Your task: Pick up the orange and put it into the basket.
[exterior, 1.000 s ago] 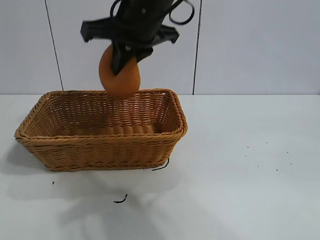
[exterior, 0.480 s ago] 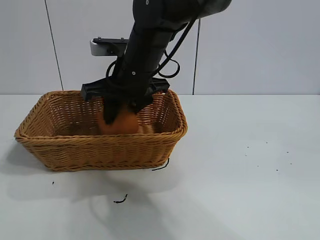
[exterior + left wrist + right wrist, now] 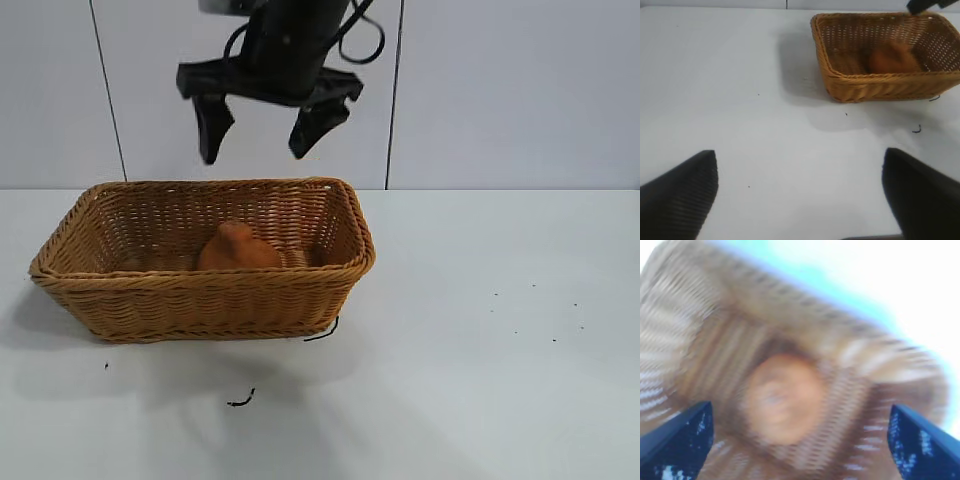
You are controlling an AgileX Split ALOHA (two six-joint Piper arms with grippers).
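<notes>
The orange (image 3: 237, 250) lies inside the wicker basket (image 3: 200, 280), toward its right half, with its knobby neck up. My right gripper (image 3: 254, 152) hangs open and empty above the basket, well clear of the fruit. The right wrist view looks straight down on the orange (image 3: 782, 397) in the basket (image 3: 880, 365), between the spread fingers of the right gripper (image 3: 799, 412). My left gripper (image 3: 800, 155) is open and empty over bare table, far from the basket (image 3: 880, 77) and the orange (image 3: 890, 57). The left gripper is out of the exterior view.
The basket stands at the left of the white table (image 3: 480, 380), close to the wall behind. Small black scraps lie in front of it (image 3: 240, 401) and at its right front corner (image 3: 322, 332). A tip of the right gripper (image 3: 927, 5) shows in the left wrist view.
The right gripper lowered the orange into the basket, let it go, and rose open above the basket. The orange now rests on the basket floor.
</notes>
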